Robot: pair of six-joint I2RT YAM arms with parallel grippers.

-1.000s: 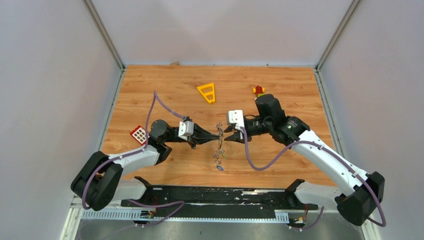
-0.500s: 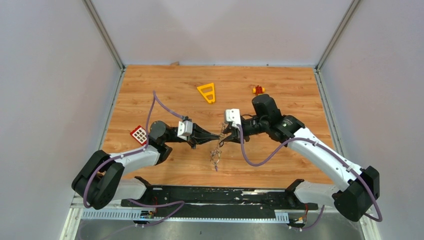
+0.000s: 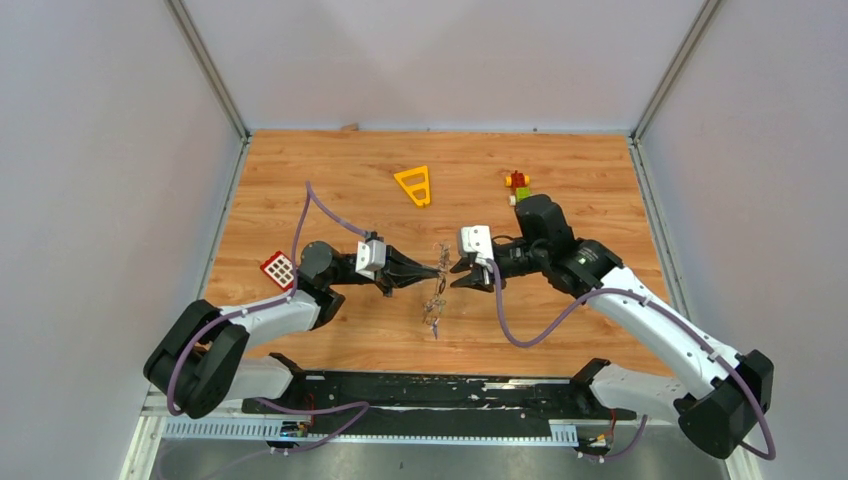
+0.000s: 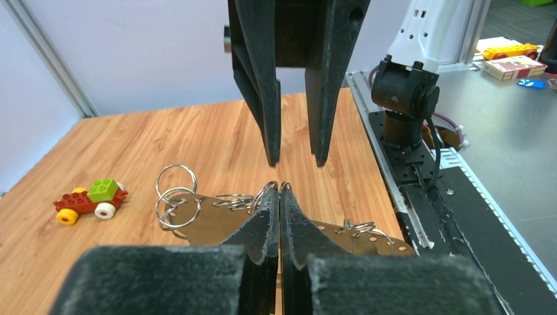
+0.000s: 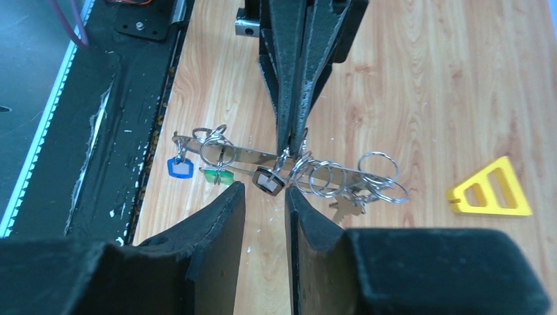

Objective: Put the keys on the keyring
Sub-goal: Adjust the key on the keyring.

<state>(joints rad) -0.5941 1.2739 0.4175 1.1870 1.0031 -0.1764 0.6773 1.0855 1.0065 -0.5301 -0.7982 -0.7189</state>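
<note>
From above, the keys point(image 3: 436, 300) are too small to tell apart. In the left wrist view, the left hand point(image 4: 280, 188), toward 6 o'clock, hides the middle of the keyring point(image 4: 210, 223).

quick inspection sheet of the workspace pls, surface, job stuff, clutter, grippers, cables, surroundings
surface: wooden table, no spill seen
keyring: pinched between the left gripper's fingers, near the table's middle
keys: hang from it on small rings, with blue, green and black tags
clutter: yellow triangle frame and toy block figure at the far side; red and white grid tag by the left arm
left gripper: shut on the keyring
right gripper: open, facing the left one, holding nothing
cables: purple cable looped on each arm, no snag seen
surroundings: pale walls, black base rail
</note>
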